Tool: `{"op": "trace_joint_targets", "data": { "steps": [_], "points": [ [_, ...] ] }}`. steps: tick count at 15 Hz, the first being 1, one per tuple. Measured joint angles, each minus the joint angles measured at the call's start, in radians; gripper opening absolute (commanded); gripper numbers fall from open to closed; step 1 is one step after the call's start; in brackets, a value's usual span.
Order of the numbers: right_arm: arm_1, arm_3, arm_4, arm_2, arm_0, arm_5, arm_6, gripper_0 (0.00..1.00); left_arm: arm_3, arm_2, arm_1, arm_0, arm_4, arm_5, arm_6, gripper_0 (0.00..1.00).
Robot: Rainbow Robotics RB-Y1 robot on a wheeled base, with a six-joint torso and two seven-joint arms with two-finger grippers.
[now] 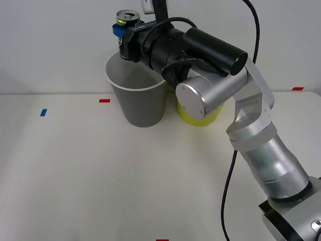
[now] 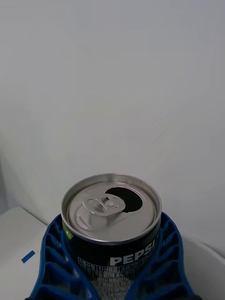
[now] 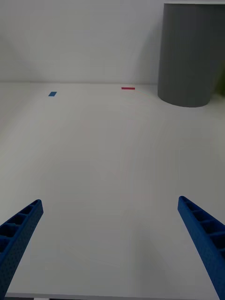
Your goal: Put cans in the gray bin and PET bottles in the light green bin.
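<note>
The can sits upright between my right gripper's blue fingers, clamped by its sides, held above the gray bin's open mouth. The light green bin stands just beside it, mostly behind my arm, possibly touching. My left gripper hovers spread wide over the table.

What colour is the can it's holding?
Black sides with white lettering, silver top; clearest in the right wrist view.

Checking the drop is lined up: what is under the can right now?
The can, shut in the right claw, hangs above the gray bin's far rim. The bin's bottom is hidden by its wall.
</note>
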Motion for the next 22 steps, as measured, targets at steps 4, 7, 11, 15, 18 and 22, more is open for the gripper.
{"op": "trace_joint_targets", "data": {
  "steps": [4, 7, 11, 15, 18, 22],
  "points": [
    [0.008, 0.084, 0.013, 0.001, -0.037, -0.03, 0.014, 0.0, 0.0, 0.0, 0.0, 0.0, 0.0, 0.0, 0.0, 1.0],
    [0.017, 0.134, 0.017, 0.002, -0.045, -0.079, 0.018, 0.0, 0.0, 0.0, 0.0, 0.0, 0.0, 0.0, 0.0, 1.0],
    [0.027, 0.163, 0.049, 0.005, -0.054, -0.114, 0.03, 0.0, 0.0, 0.0, 0.0, 0.0, 0.0, 0.0, 0.0, 1.0],
    [0.021, 0.165, 0.056, 0.005, -0.055, -0.116, 0.035, 0.0, 0.0, 0.0, 0.0, 0.0, 0.0, 0.0, 0.0, 1.0],
    [0.014, 0.165, 0.061, 0.006, -0.054, -0.116, 0.044, 0.0, 0.0, 0.0, 0.0, 0.0, 0.0, 0.0, 0.0, 1.0],
    [0.009, 0.165, 0.054, 0.007, -0.053, -0.119, 0.039, 0.44, 0.0, 0.0, 0.0, 0.0, 0.0, 0.0, 0.0, 1.0]
  ]
}}
